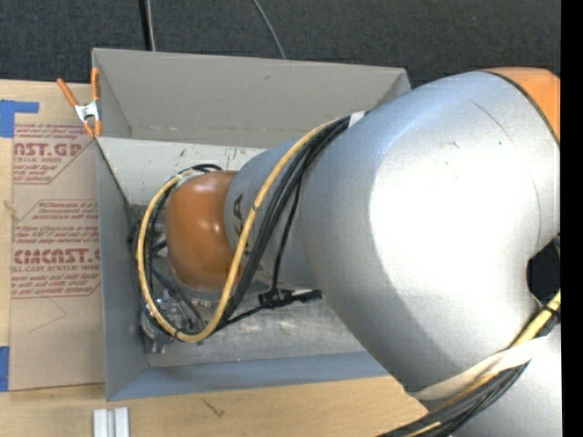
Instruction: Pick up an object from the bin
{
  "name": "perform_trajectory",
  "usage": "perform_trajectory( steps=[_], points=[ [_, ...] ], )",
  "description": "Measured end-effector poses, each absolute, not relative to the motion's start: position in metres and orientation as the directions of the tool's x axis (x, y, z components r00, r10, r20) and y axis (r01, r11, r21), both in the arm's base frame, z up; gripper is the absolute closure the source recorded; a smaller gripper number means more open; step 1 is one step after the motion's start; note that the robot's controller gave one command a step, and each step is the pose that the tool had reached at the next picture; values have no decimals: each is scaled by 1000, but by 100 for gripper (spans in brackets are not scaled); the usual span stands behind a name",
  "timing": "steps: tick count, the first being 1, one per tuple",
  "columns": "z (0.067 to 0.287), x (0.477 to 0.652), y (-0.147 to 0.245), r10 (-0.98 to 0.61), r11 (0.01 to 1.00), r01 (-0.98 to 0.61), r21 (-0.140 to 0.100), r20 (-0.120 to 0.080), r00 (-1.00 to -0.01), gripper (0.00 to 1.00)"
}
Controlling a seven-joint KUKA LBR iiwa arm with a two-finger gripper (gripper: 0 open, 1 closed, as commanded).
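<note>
**Reaching Low Into the Bin's Near Left Corner, Claw Masked by Its Own Wrist**

You will not make out a picked thing here. The gripper (168, 312) sits low in the near left corner of the grey metal bin (246, 89), and the wrist covers whatever lies under it. You cannot tell whether the claw is spread or closed, or whether it has hold of anything. All you get at that spot is a dark jumble (153, 328) of small shapes, pressed in where the left wall meets the near wall (robot parts or loose things, you cannot separate them).

Just above the jumble stands the wrist's rounded orange cover (196, 230), glossy and turned toward the left wall. A yellow cable (142, 244) loops round its left side and under it, close along that wall. A bundle of black cables (264, 212) runs with it up the arm's flank. One black lead ends in a small plug (273, 296) just over the floor, to the cover's right.

Behind them the big silver arm (437, 235) comes in from the view's right and blocks most of the bin's right half. What lies bare for you is a strip of scuffed floor (291, 330) along the near wall, and a speckled patch below the far wall.
</note>
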State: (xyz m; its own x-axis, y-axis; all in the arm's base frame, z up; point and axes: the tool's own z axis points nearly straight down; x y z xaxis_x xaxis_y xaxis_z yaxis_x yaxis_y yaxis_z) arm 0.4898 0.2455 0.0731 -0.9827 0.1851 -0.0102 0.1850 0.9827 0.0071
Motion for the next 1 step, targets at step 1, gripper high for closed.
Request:
perform_trajectory(
  steps=[1],
  points=[
    [86, 490, 246, 185, 983, 185, 2, 0, -983, 100]
  ],
)
